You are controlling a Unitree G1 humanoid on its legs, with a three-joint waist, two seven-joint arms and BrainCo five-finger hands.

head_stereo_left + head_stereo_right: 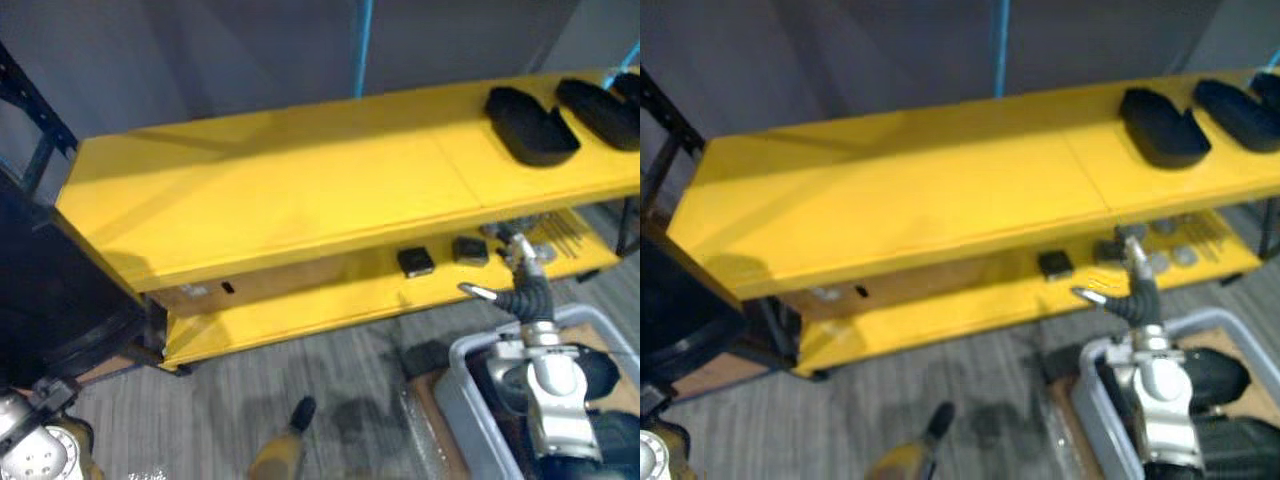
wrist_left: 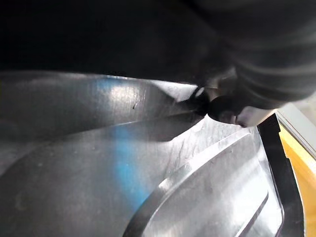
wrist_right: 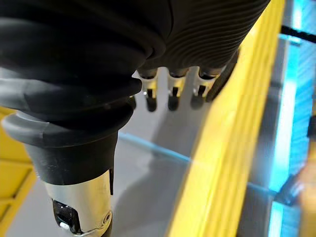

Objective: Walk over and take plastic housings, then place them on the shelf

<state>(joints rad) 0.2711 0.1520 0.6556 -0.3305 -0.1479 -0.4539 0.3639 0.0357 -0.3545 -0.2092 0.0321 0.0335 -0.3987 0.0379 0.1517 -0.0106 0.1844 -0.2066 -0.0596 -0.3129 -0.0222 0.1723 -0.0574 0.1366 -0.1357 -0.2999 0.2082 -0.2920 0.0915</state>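
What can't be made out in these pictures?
Housings, eye views: rightmost cut off by the edge.
Lower-shelf parts, eye views: too small to name.
Grey surface, left wrist view: too close, blurred.
Bin contents, eye views: partly hidden by the right arm.

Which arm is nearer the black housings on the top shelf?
Right. The right hand is below the housings, in front of the lower shelf; the left arm is low by the shelf's opposite end.

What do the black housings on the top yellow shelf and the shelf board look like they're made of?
Black curved housings: likely moulded plastic, matte, with soft dull highlights. Yellow shelf board: smooth painted or laminated panel, faint sheen; core unclear.
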